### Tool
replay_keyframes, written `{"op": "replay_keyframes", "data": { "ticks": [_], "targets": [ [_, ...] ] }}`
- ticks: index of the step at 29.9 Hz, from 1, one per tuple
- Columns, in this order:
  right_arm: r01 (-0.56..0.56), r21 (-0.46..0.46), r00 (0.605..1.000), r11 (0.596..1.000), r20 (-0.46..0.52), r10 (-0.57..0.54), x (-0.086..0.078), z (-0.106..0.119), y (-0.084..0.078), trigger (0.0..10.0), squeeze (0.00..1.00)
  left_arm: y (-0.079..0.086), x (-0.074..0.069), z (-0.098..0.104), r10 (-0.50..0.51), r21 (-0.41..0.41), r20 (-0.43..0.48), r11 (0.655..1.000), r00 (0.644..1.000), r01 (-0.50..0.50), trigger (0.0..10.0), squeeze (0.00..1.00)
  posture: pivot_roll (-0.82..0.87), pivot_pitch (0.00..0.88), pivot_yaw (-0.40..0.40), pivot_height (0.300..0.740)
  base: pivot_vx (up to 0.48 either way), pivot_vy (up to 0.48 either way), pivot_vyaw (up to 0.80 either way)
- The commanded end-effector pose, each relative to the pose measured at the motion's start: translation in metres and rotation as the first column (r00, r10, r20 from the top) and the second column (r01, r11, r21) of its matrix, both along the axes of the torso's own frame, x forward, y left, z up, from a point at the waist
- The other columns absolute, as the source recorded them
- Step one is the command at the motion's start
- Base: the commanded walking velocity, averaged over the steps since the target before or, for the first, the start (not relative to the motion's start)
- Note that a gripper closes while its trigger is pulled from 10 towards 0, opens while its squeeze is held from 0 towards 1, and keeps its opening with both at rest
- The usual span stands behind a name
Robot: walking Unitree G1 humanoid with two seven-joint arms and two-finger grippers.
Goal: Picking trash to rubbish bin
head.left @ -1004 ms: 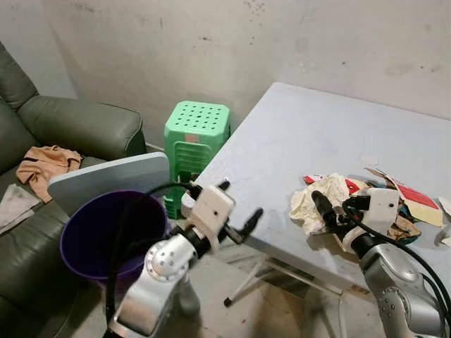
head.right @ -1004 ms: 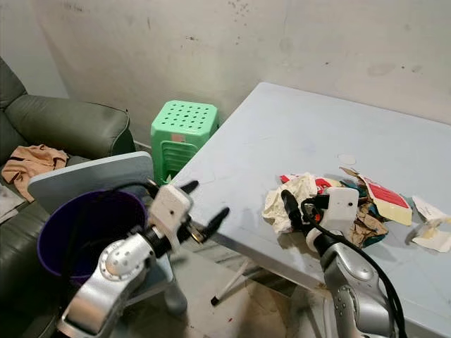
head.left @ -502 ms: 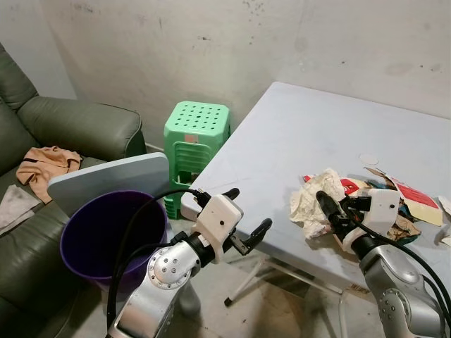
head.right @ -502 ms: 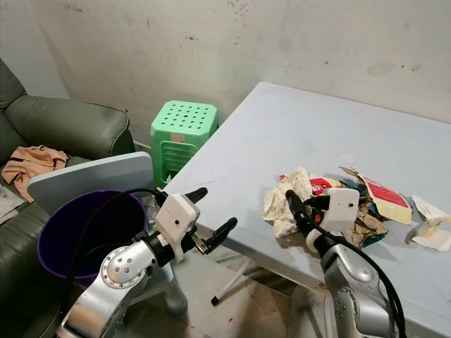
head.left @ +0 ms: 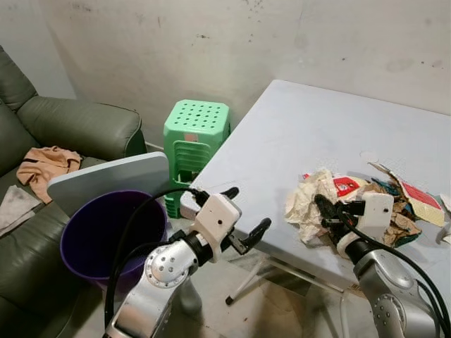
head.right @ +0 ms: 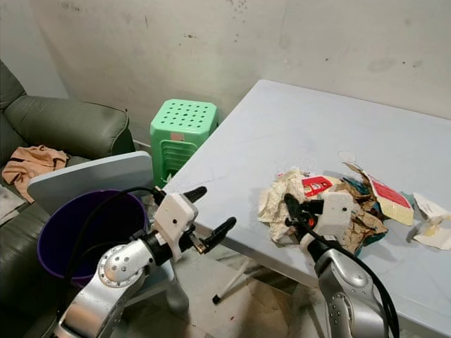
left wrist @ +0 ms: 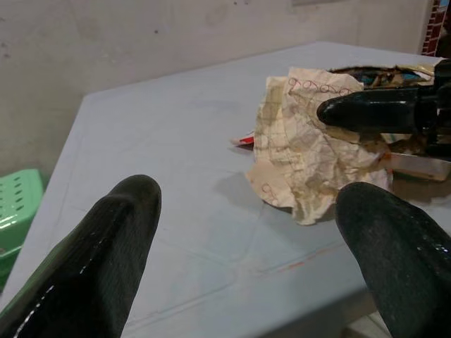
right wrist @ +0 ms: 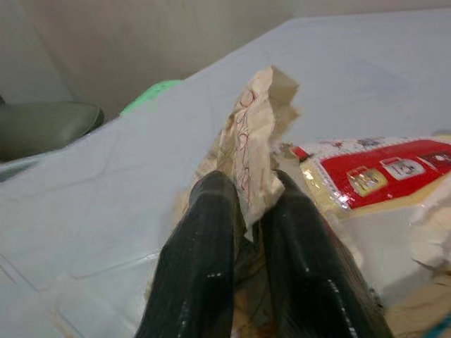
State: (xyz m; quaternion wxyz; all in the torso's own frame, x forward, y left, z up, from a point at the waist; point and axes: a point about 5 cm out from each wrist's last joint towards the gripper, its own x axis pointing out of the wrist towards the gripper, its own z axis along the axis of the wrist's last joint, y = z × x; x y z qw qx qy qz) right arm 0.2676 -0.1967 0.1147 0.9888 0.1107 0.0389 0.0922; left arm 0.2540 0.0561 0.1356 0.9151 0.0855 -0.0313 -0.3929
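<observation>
Pinching a crumpled cream paper, the right gripper has its jaws drawn nearly together on a fold of the sheet, as the right wrist view shows, where the paper stands up between the two black fingers. The paper lies at the near end of a trash heap on the pale grey worktop, close to the worktop's front edge. In the heap just behind the paper are a red-and-white wrapper, brown scraps and a red-and-cream carton farther along toward the right side of the worktop. More pale scraps lie apart from the heap near the worktop's right end.

The left gripper hangs in the air off the worktop's front corner, its jaws spread wide and holding nothing; in the left wrist view its two fingers frame the paper and the right gripper's finger resting on it.

A purple rubbish bin stands on a grey chair to the left of the worktop, below the left arm, with the chair's backrest behind it. A green plastic stool stands by the worktop's left edge against the wall. Beyond the bin, away from the worktop, is a dark green sofa with an orange cloth on its seat.
</observation>
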Motion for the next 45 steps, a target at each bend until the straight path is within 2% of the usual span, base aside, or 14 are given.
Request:
{"op": "replay_keyframes", "data": {
  "ticks": [1, 10, 12, 18, 19, 20, 21, 22, 23, 25, 27, 34, 36, 45],
  "targets": [
    [0.005, -0.003, 0.999, 1.0, 0.049, -0.005, 0.0, 0.011, 0.001, 0.0, 0.0, 0.003, 0.004, 0.009, 0.001, -0.007, 0.039, 1.0, 0.999, -0.001, 10.0, 0.0, 0.0, 0.028, -0.012, 0.74, 0.0, 0.0, 0.0],
    [0.029, 0.046, 0.987, 0.999, 0.157, -0.036, 0.001, 0.031, -0.001, 0.0, 0.0, 0.017, 0.02, 0.019, 0.078, -0.032, 0.06, 0.997, 0.995, -0.076, 10.0, 0.0, 0.0, 0.026, -0.005, 0.74, 0.0, 0.0, 0.0],
    [0.08, 0.065, 0.979, 0.995, 0.185, -0.091, 0.003, 0.038, -0.007, 0.0, 0.0, 0.026, 0.03, 0.025, 0.124, -0.052, 0.064, 0.991, 0.99, -0.121, 10.0, 0.0, 0.0, 0.026, -0.005, 0.74, 0.0, 0.0, 0.0],
    [0.161, 0.043, 0.948, 0.986, 0.272, -0.166, 0.006, 0.054, -0.018, 0.0, 0.0, 0.042, 0.042, 0.035, 0.206, -0.106, 0.055, 0.974, 0.977, -0.199, 10.0, 0.0, 0.0, 0.019, 0.004, 0.74, 0.0, 0.0, 0.0],
    [0.182, 0.045, 0.942, 0.982, 0.279, -0.187, 0.007, 0.056, -0.021, 0.4, 0.0, 0.047, 0.045, 0.037, 0.234, -0.121, 0.054, 0.966, 0.971, -0.227, 10.0, 0.0, 0.0, 0.019, 0.004, 0.74, 0.0, 0.0, 0.0],
    [0.189, 0.047, 0.941, 0.981, 0.278, -0.195, 0.007, 0.056, -0.022, 1.5, 0.0, 0.049, 0.046, 0.038, 0.245, -0.126, 0.053, 0.963, 0.968, -0.237, 10.0, 0.0, 0.0, 0.019, 0.004, 0.74, 0.0, 0.0, 0.0],
    [0.204, 0.029, 0.936, 0.978, 0.287, -0.204, 0.007, 0.057, -0.024, 4.5, 0.0, 0.054, 0.05, 0.038, 0.284, -0.148, 0.041, 0.95, 0.958, -0.275, 10.0, 0.0, 0.0, 0.015, 0.004, 0.74, 0.0, 0.0, 0.0],
    [0.208, 0.017, 0.935, 0.978, 0.29, -0.204, 0.007, 0.057, -0.024, 4.5, 0.0, 0.056, 0.051, 0.038, 0.298, -0.156, 0.036, 0.945, 0.954, -0.289, 10.0, 0.0, 0.0, 0.015, 0.004, 0.74, 0.0, 0.0, 0.0],
    [0.24, -0.022, 0.929, 0.97, 0.296, -0.223, 0.007, 0.056, -0.025, 10.0, 0.0, 0.063, 0.055, 0.036, 0.36, -0.178, 0.011, 0.919, 0.933, -0.352, 10.0, 0.0, 0.0, 0.012, 0.002, 0.74, 0.0, 0.0, 0.0],
    [0.261, -0.036, 0.926, 0.965, 0.293, -0.24, 0.007, 0.053, -0.026, 10.0, 0.0, 0.068, 0.058, 0.034, 0.411, -0.182, -0.001, 0.896, 0.912, -0.404, 10.0, 0.0, 0.0, 0.012, 0.003, 0.74, 0.0, 0.0, 0.0],
    [0.298, -0.107, 0.92, 0.949, 0.296, -0.255, 0.006, 0.046, -0.024, 10.0, 0.0, 0.076, 0.059, 0.029, 0.489, -0.174, 0.0, 0.859, 0.872, -0.481, 10.0, 0.0, 0.0, 0.007, 0.0, 0.74, 0.0, 0.0, 0.0],
    [0.286, -0.188, 0.922, 0.94, 0.321, -0.216, 0.005, 0.043, -0.014, 10.0, 0.0, 0.085, 0.056, 0.02, 0.54, -0.19, -0.001, 0.826, 0.842, -0.53, 10.0, 0.0, 0.0, 0.0, 0.002, 0.74, 0.0, 0.0, 0.0],
    [0.279, -0.192, 0.924, 0.941, 0.319, -0.209, 0.005, 0.038, -0.01, 10.0, 0.0, 0.091, 0.056, 0.014, 0.588, -0.176, 0.013, 0.798, 0.809, -0.577, 10.0, 0.0, 0.0, 0.0, 0.002, 0.74, 0.0, 0.0, 0.4],
    [0.285, -0.217, 0.93, 0.934, 0.297, -0.215, 0.006, 0.031, -0.01, 10.0, 0.0, 0.094, 0.057, 0.014, 0.603, -0.183, 0.026, 0.787, 0.798, -0.589, 10.0, 0.0, 0.01, 0.0, 0.0, 0.74, 0.0, 0.0, 0.8]
  ]
}}
